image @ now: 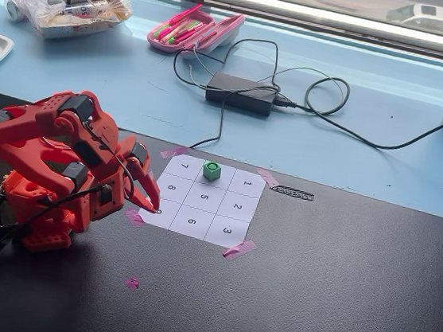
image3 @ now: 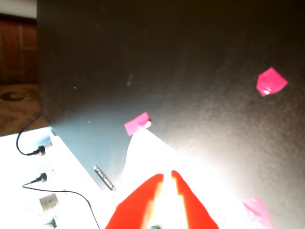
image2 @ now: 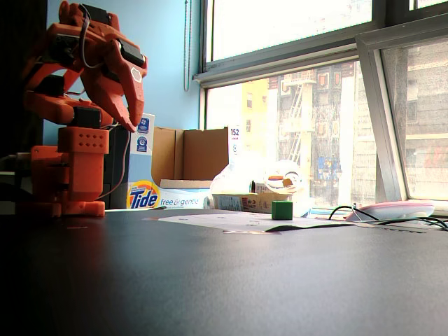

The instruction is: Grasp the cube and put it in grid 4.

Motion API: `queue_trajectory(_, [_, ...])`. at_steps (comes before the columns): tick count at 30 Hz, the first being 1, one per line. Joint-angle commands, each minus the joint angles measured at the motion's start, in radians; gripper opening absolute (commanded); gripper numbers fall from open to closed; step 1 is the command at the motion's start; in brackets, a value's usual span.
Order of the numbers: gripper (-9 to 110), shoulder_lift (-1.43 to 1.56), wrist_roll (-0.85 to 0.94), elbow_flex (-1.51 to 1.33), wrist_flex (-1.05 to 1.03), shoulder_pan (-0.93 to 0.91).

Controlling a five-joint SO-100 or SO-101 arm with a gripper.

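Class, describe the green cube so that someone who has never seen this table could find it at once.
On the black table lies a white numbered sheet taped down with pink tape. The green cube stands in the middle square of the row nearest the window, between squares 7 and 1. It is the only green, raised thing on the flat paper.

Numbered sheet (image: 204, 199) on the dark worktop (image: 335, 291), a fixed view: a 3x3 grid of printed digits. Far row, left to right: 7, an unread cell under the cube (image: 211, 170), then 1. Middle row: 8, 5, 2. Near row: one digit hidden behind the red arm, then 6, 3. In the low fixed view, a box (image2: 164, 197) beyond the worktop reads "Tide" and "free & gentle"; a white tag (image2: 234, 140) above the cardboard reads "152".
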State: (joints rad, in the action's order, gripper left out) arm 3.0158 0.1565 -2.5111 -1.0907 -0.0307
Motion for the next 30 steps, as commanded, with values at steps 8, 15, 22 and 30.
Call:
queue_trajectory(8, [0, 0.249, -0.005, -0.588, 0.505, -0.043])
queue_trajectory(15, [0, 0.287, -0.129, -0.595, 0.296, -0.032])
queue_trajectory(22, [0, 0.287, -0.138, -0.603, 0.256, -0.043])
queue_trajectory(30, [0, 0.287, -0.146, -0.603, 0.256, -0.052])
